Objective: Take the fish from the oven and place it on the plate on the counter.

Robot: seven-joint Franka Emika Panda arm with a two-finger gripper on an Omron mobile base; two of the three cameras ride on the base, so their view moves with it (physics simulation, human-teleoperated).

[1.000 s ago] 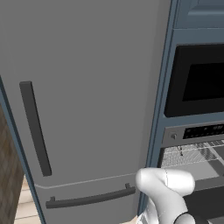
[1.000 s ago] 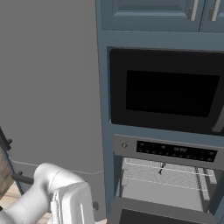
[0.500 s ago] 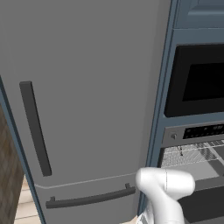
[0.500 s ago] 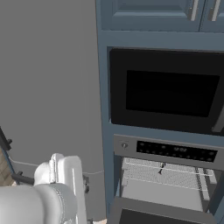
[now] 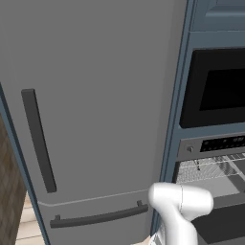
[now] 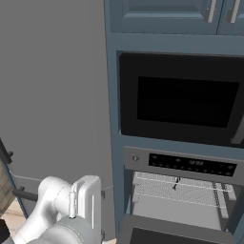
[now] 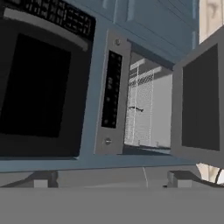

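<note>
Gripper (image 7: 112,186) jaws apart and empty, well short of the open oven (image 7: 144,109), fish (image 7: 135,109) ahead on the wire rack (image 7: 140,105), awaiting pickup.

Tall grey fridge (image 5: 95,95) fills left side, w/ dark vertical handle (image 5: 38,139) on upper door and dark horizontal handle (image 5: 98,217) on bottom drawer. Blue-grey cabinet column (image 6: 114,119) just right of it holds a black-windowed appliance (image 6: 183,100), w/ blue-grey cupboard doors (image 6: 167,12) above. Strip of wood-look floor (image 5: 28,225) and brownish wall (image 5: 9,191) at lower left; flat even light.
</note>
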